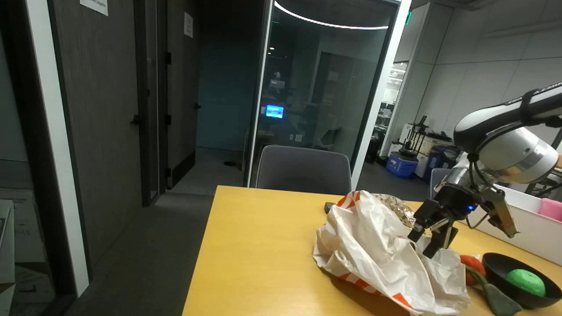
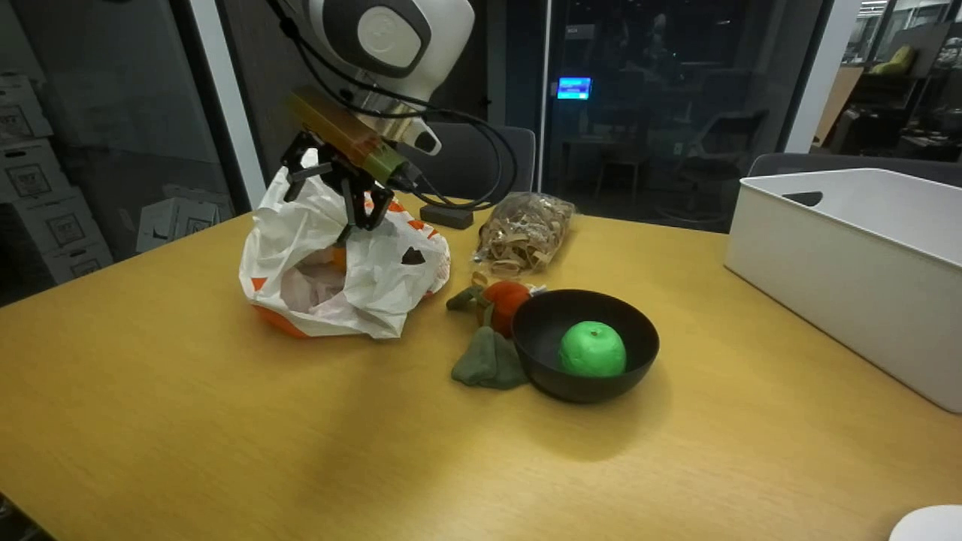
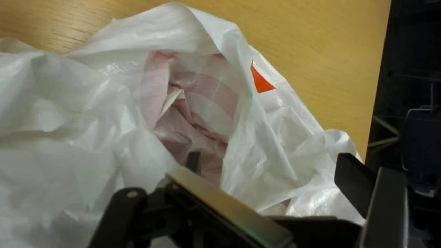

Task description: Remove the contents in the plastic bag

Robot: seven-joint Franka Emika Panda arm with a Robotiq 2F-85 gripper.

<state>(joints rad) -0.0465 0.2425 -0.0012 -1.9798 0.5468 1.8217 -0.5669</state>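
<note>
Reading clock per view, 12 at top. Located plastic bag [image 2: 376, 278] crumpled on table [image 2: 676, 466], in an exterior view near 10 o'clock from black bowl [image 2: 541, 330]. Found gripper [image 2: 329, 210] with fingers spread well apart over the bag; cannot tell whether touching plastic. Could not make out contents: in wrist view, saw pink-toned inner folds, with gripper parts blocking from 6 o'clock. In an exterior view, noted orange patch [image 2: 338, 259] inside the mouth, mostly covered; cannot tell whether item or print. In an exterior view, lost part of clear packet [image 1: 397, 208] and dark box [image 1: 328, 207] behind the bag. Around bowl, in an exterior view: red-orange item [image 2: 502, 304] at 10, partly hidden by rim; grey-green limp item [image 2: 488, 361] at 9; clear packet at 11. Inside bowl, green round item [image 2: 592, 349]. Cut off at frame edge: white bin [image 2: 842, 270], between 2 and 3; white rounded object [image 2: 932, 524], at 4, too cropped to identify. In bin, pink item [image 1: 551, 208], also cut off.
</note>
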